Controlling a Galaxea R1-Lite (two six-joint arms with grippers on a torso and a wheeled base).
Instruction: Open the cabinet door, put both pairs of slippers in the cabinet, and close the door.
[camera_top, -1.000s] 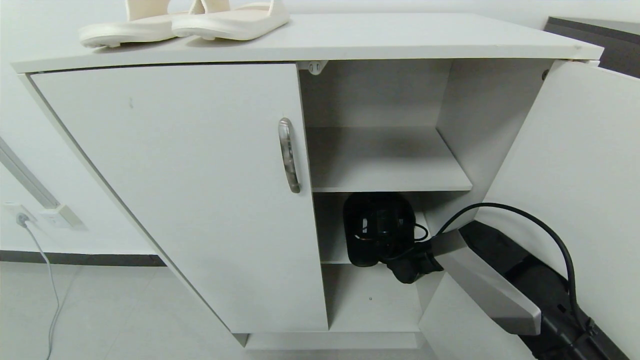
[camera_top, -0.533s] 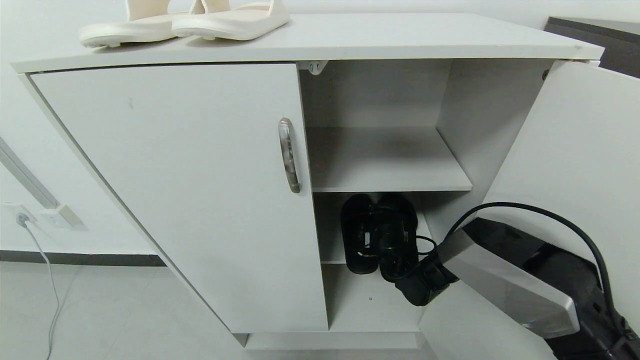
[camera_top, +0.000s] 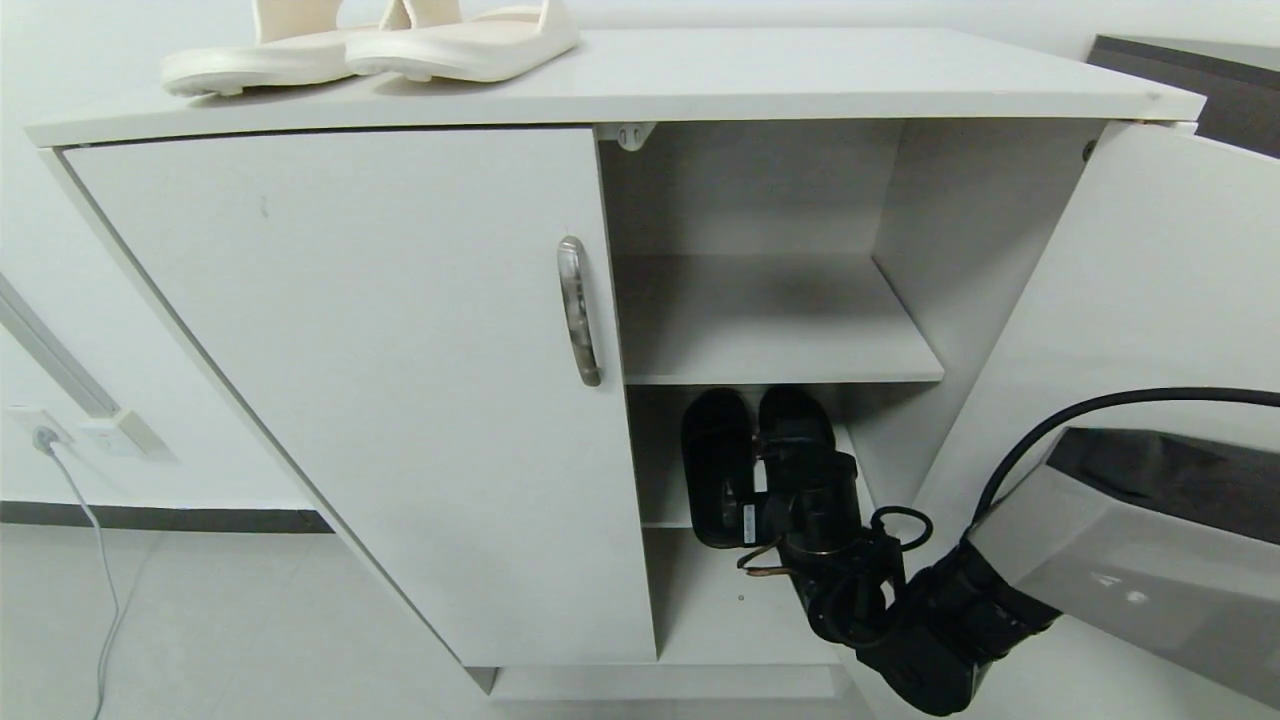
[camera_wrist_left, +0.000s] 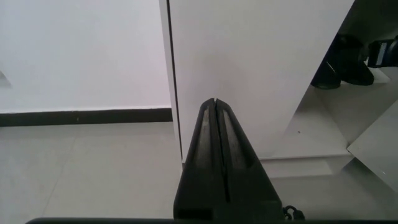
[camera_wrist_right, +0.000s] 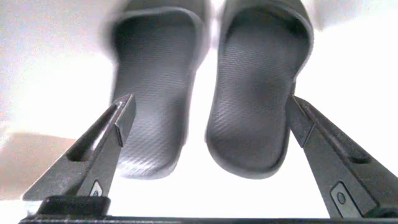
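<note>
A pair of black slippers sits side by side in the middle compartment of the cabinet, low centre in the head view, beside the open right door. The right gripper is spread wide, its fingers flanking their heels. The cream slippers rest on the cabinet top at upper left, while the left gripper, fingers pressed together, hangs before the closed left door.
</note>
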